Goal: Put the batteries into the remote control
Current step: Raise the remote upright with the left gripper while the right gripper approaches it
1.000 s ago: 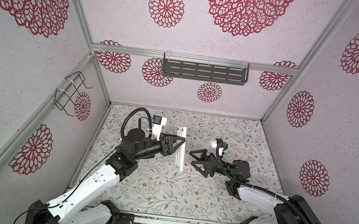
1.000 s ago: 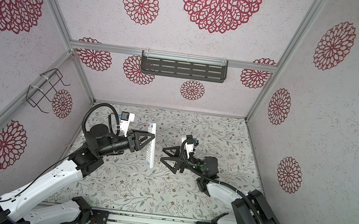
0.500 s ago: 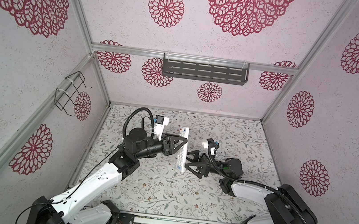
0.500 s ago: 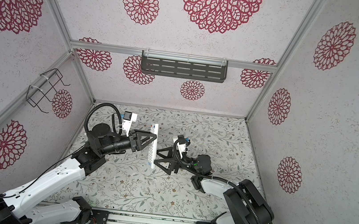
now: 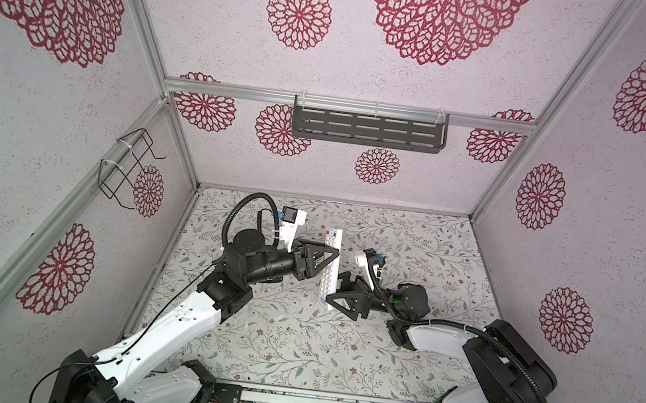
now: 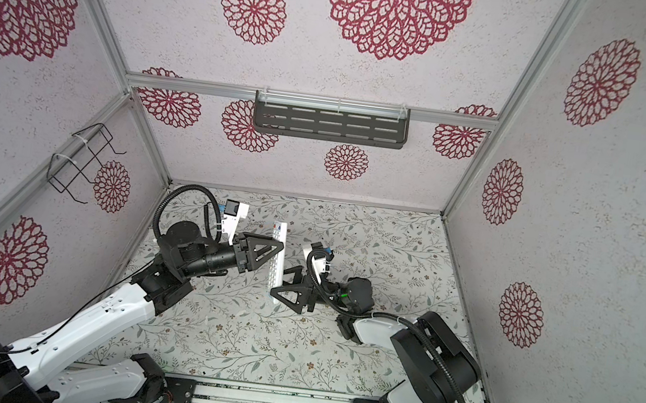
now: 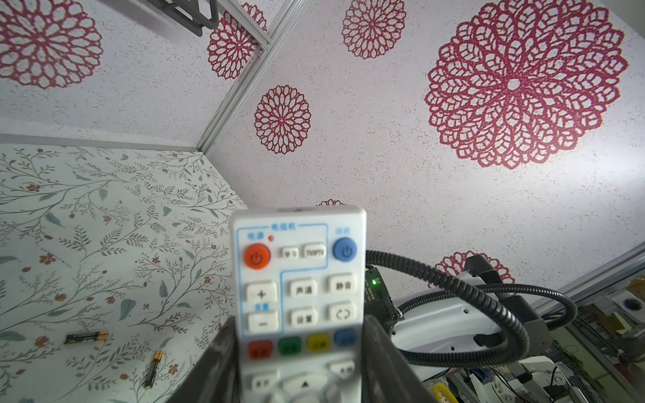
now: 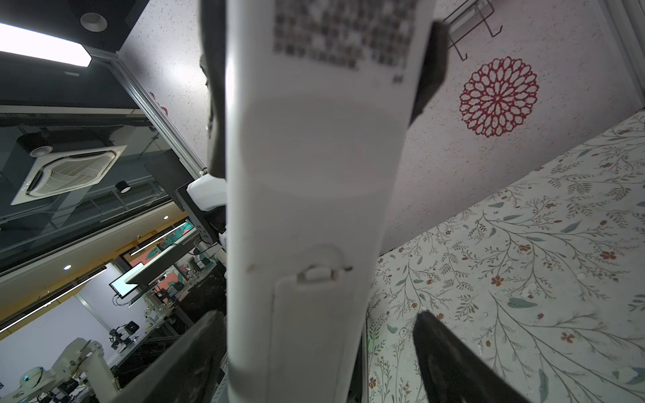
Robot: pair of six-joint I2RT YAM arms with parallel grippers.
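The remote control (image 5: 329, 270) (image 6: 278, 262) is a long white bar held up off the table, coloured buttons at its far end. My left gripper (image 5: 331, 259) (image 7: 300, 349) is shut on its sides just below the row of coloured buttons. The right gripper (image 5: 333, 289) (image 8: 314, 335) straddles the remote's near end from behind and is open, with a gap showing at one finger (image 8: 443, 349). The remote's plain back (image 8: 314, 157) faces it, with the battery cover (image 8: 314, 331) in place. Two batteries (image 7: 87, 337) (image 7: 153, 369) lie apart on the floral table.
A grey slotted shelf (image 5: 367, 130) hangs on the back wall and a black wire rack (image 5: 124, 170) on the left wall. The floral table (image 5: 412, 243) is walled on three sides, with the arm bases along its front rail.
The right gripper has moved left from a gap away until its jaws stand round the remote's near end, and they have narrowed a little. The left gripper still holds the remote up.
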